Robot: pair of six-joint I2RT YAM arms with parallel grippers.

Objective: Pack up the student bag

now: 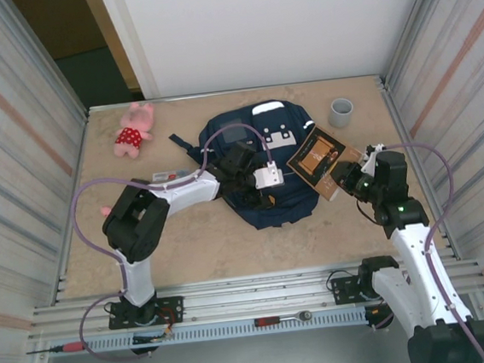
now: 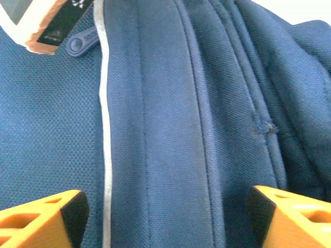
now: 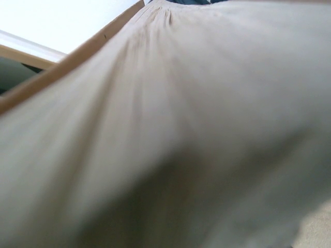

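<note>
Student bag (image 1: 291,198) flat on the table (image 1: 215,253), about mid-width and toward the back, top end pointing at the rear panel. Left gripper (image 1: 254,196) poised over the bag's middle, arm reaching in from the left. From the left wrist, orange fingertips (image 2: 44,219) spread wide at the bottom corners, nothing between them but navy fabric (image 2: 155,129), a white stripe (image 2: 106,155) and stitched seams running lengthwise. Book (image 1: 315,155) with a dark brown cover propped against the bag's right edge, overlapping it. Right gripper (image 1: 343,177) at the book's near right corner, touching or nearly so; cannot tell whether clamped or spread, since the right wrist camera gives just a pale, blurred surface (image 3: 181,129) pressed close, with a brown border along its upper left. Pink plush toy (image 1: 134,130) near the back left, well apart from the bag. Grey cup (image 1: 341,112) upright near the back right corner, just behind the book. Widest bare stretch of tabletop in front of the bag, up to the metal rail (image 1: 262,295) at the near edge, and another on the left between toy and rail. Much tighter on the right: book, gripper and arm crowded toward the ribbed side wall (image 1: 464,83).
</note>
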